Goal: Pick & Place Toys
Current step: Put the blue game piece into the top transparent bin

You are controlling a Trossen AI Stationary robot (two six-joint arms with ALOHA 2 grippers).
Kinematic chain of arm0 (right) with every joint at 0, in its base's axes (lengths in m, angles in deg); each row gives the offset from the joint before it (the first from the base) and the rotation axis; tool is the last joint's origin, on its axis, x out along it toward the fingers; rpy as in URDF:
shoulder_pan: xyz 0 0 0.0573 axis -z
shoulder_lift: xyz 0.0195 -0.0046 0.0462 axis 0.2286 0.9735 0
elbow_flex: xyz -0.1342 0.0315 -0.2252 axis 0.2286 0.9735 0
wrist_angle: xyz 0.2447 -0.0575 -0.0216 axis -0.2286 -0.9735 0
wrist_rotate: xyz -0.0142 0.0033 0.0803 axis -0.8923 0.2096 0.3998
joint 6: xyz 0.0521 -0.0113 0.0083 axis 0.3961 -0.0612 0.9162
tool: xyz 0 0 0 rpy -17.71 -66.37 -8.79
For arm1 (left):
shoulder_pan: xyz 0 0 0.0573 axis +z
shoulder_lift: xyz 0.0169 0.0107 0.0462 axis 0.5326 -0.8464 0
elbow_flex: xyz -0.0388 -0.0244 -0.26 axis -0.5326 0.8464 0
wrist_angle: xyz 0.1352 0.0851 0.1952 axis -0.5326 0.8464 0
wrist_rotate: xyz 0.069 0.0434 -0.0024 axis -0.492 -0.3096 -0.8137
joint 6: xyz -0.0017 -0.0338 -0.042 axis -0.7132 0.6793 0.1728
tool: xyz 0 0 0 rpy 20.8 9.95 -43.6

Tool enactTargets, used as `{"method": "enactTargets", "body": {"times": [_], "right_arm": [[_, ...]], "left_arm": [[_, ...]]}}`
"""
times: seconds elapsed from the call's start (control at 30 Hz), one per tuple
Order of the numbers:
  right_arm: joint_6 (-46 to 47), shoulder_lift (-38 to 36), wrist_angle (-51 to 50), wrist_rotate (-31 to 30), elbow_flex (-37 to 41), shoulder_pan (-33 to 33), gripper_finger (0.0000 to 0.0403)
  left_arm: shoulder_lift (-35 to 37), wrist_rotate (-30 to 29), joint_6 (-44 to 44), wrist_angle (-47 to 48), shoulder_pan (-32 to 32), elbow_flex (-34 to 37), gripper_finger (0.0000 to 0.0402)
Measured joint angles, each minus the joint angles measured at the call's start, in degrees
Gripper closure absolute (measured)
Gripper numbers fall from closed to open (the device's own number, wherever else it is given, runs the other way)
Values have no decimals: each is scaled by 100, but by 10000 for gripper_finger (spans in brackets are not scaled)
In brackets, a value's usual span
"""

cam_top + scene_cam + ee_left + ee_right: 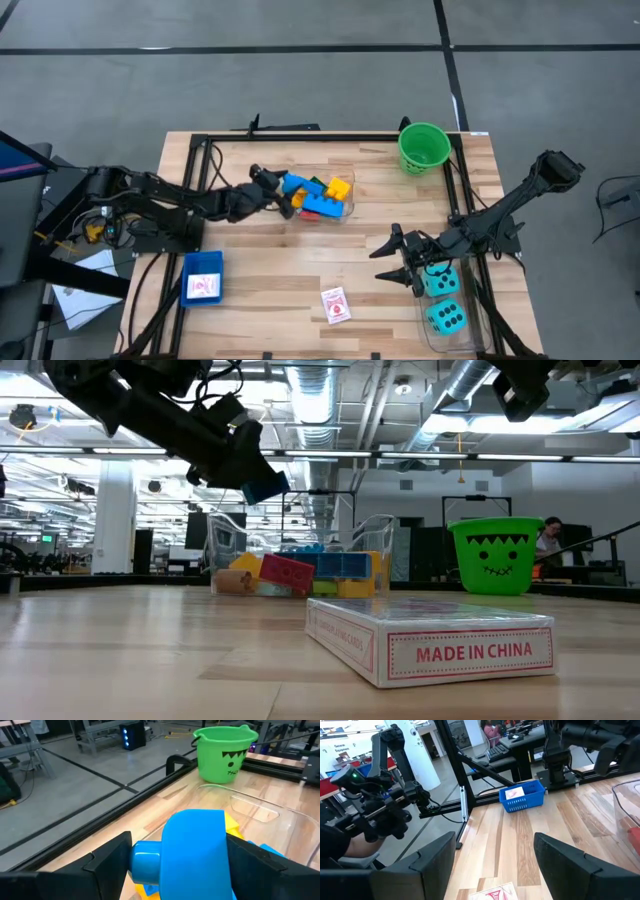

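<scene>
My left gripper (278, 188) is shut on a blue brick (195, 852), which hangs above the left end of a clear tub (345, 212). Blue, yellow, green and red bricks (300, 570) lie in that tub. My right gripper (495, 865) stands open with nothing between its fingers, at the table's right (400, 262). Beside it, two teal dice (443, 300) lie in a second clear tub. A red-and-white card box (336, 305) lies flat on the table near the front edge. My left gripper pinches the blue brick between its two fingers, one finger (107, 865) on each of two opposite sides (172, 855). The fingers come from the table's left, slanting slightly down. The brick is lifted clear above the tub (265, 487), with a stud (145, 862) sticking out sideways.
A green bucket (424, 147) with a face on it stands at the far right corner. A blue tray (203, 277) holding a card sits at the near left. A black rail frame (330, 138) runs round the table top. Bare wood lies between the brick tub and the card box.
</scene>
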Motion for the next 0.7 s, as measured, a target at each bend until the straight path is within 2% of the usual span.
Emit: {"method": "enactTargets", "body": {"times": [0.27,0.57,0.7], "right_arm": [[0,0,-2,0,0,0,143],[0,0,-4,-3,0,0,143],[0,0,-2,-235,0,0,143]], "left_arm": [[-2,6,-38,-273,55,2,124],[-4,451,99,-302,42,2,123],[-4,474,130,-300,47,2,113]]}}
